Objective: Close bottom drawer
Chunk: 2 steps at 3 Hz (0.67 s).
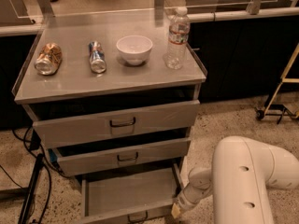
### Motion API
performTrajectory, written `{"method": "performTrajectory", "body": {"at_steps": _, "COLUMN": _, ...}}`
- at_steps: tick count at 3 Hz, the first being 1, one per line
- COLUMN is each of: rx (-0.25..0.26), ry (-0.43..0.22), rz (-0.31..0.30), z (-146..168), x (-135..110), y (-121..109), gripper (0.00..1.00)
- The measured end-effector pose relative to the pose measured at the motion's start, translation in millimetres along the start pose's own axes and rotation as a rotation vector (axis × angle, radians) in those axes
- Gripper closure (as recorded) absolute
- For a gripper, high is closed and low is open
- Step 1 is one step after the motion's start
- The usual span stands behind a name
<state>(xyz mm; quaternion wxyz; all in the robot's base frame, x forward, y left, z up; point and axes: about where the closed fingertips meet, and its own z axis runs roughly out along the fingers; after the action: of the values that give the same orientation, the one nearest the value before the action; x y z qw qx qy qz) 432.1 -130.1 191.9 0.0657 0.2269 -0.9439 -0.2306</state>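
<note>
Cabinet top (70, 85) carries, from your left, a crushed gold can (48, 58) and a blue can (97, 56), both lying on their sides. Next come a white bowl (134, 49), mouth up, and a clear capped bottle (177, 38) standing near the right edge. Below, the bottom drawer (126, 192) is pulled out farthest of the three, its grey floor in plain view. The gripper (176, 211) sits at that drawer's right front corner; whether it is spread or pressed together, you cannot tell.
</note>
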Motion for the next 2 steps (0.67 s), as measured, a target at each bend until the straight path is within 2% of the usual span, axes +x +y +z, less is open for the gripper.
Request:
{"method": "performTrajectory", "body": {"at_steps": 1, "rx": -0.004, "ry": 0.013, "rz": 0.028, "z": 11.2, "x": -3.2, "y": -5.5, "gripper": 1.00}}
{"method": "performTrajectory", "body": {"at_steps": 2, "rx": 0.017, "ry": 0.013, "rz": 0.100, "z": 31.4, "x": -16.4, "y": -20.0, "gripper": 1.00}}
